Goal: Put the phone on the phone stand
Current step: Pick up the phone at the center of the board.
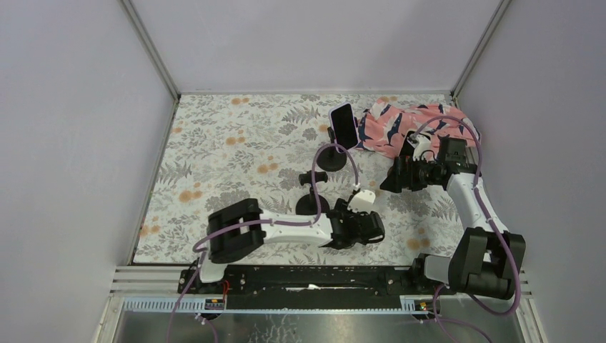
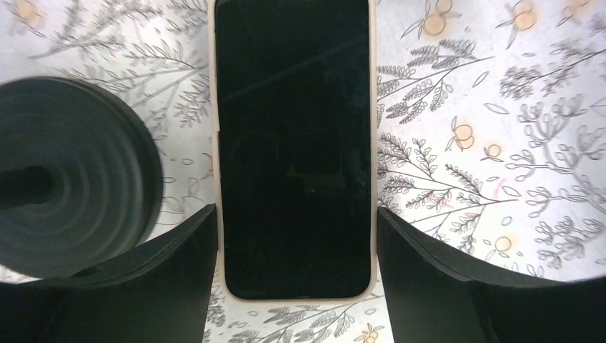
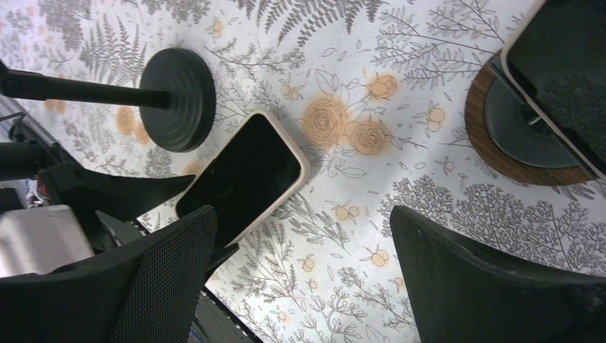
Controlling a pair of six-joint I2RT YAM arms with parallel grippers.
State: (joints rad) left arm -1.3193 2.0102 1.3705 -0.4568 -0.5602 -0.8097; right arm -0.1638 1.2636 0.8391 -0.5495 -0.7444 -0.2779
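Observation:
The phone (image 2: 293,143), black-screened in a cream case, is held just above the floral mat. My left gripper (image 2: 296,212) is down over its near end, its jaws pressed against both long edges. In the top view that gripper (image 1: 361,227) covers the phone. The right wrist view shows the phone (image 3: 246,179) slanting out from between the left fingers. The empty black phone stand (image 1: 313,194) is upright just beside it, its round base (image 2: 71,179) to the left of the phone. My right gripper (image 1: 396,177) hovers open to the right, with only mat between its jaws (image 3: 301,214).
A second stand (image 1: 332,153) farther back holds another phone (image 1: 344,125), which also shows at the top right of the right wrist view (image 3: 564,64). A pink patterned cloth (image 1: 400,125) lies at the back right. Grey walls close in the mat on three sides.

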